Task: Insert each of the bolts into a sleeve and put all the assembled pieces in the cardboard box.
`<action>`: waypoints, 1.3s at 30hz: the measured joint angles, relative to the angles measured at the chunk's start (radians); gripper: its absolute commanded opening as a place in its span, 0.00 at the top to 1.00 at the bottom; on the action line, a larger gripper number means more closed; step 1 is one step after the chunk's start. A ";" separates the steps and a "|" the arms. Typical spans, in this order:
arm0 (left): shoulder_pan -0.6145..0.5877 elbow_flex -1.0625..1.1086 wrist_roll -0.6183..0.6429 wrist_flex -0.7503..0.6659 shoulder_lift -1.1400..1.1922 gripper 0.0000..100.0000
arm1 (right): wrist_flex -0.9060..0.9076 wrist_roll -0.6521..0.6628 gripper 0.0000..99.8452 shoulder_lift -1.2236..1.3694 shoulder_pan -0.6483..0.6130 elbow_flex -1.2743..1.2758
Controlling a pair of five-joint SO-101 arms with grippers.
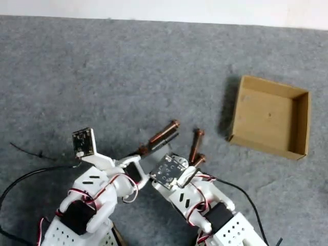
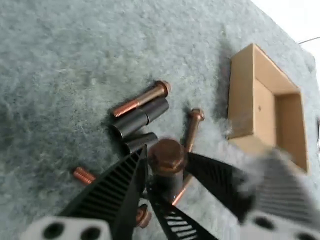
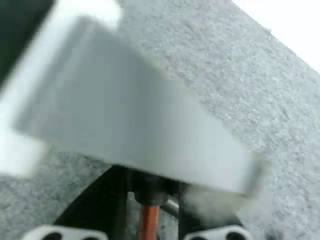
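Left claw [image 2: 150, 172] open at a dark sleeve [image 2: 169, 184] with a copper bolt [image 2: 166, 155] in it, near centre, right claw [image 3: 150, 202] close by, grip I cannot tell, cardboard box [image 1: 269, 115] at far right

Shows a copper bolt [image 3: 149, 222] gripped in the right gripper [image 3: 150, 187], a blurred white slab [image 3: 135, 115] just beyond, grey felt [image 3: 235, 70] behind.

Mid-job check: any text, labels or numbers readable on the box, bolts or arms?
No readable text anywhere.
Cardboard box: plain, only a dark speck, no lettering.
Camera board on an arm: marks too small to read.
Bolts and sleeves: no markings visible.
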 measured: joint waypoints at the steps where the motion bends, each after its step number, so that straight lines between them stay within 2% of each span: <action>1: -0.009 0.000 0.017 -0.005 0.000 0.34 | 0.000 0.000 1.00 0.000 0.008 0.000; 12: -0.330 0.000 0.130 -0.115 0.000 0.34 | 0.000 0.000 1.00 0.000 0.183 0.000; 15: -0.342 0.000 0.132 -0.127 0.000 0.34 | -0.032 -0.012 1.00 0.000 0.281 0.000; 20: -0.338 0.048 0.132 -0.206 0.000 0.34 | -0.106 -0.196 1.00 0.000 0.473 0.000; 26: -0.338 0.094 0.132 -0.267 0.000 0.34 | -0.247 -0.269 1.00 0.000 0.695 0.000; 31: -0.336 0.097 0.132 -0.282 0.000 0.34 | -0.330 -0.433 1.00 0.000 0.882 0.000; 34: -0.336 0.097 0.132 -0.284 0.000 0.34 | -0.353 -0.463 1.00 0.000 0.937 0.000; 39: -0.336 0.103 0.132 -0.284 0.000 0.34 | -0.371 -0.474 1.00 0.000 0.944 0.000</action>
